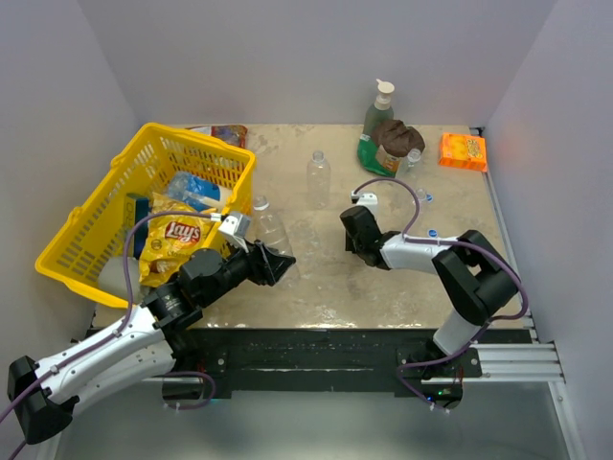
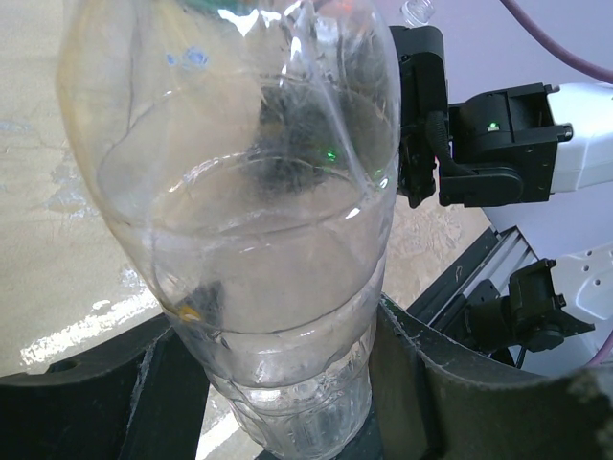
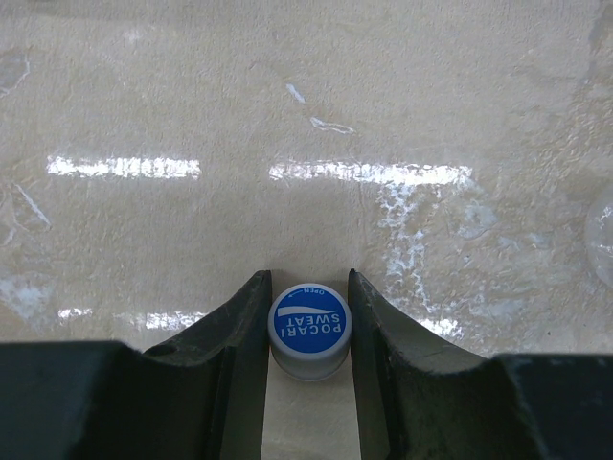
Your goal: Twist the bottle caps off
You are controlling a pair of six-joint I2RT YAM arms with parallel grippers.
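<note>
The right pincer [image 3: 306, 292] is clenched on a blue bottle cap [image 3: 308, 328] at the low centre of the right wrist view. The cap's printed top faces the camera, and the bare worktop [image 3: 287, 115] lies straight beyond it. The left pincer [image 2: 287, 374] grasps a clear bottle [image 2: 239, 192] by its body, long axis running up the frame. Setting the cap down probably needs the right arm alone.

You've got bright, even light w/ glare streaks on the table [image 3: 306, 96]. Left wrist view's distorted thru the bottle [image 2: 249, 287].
</note>
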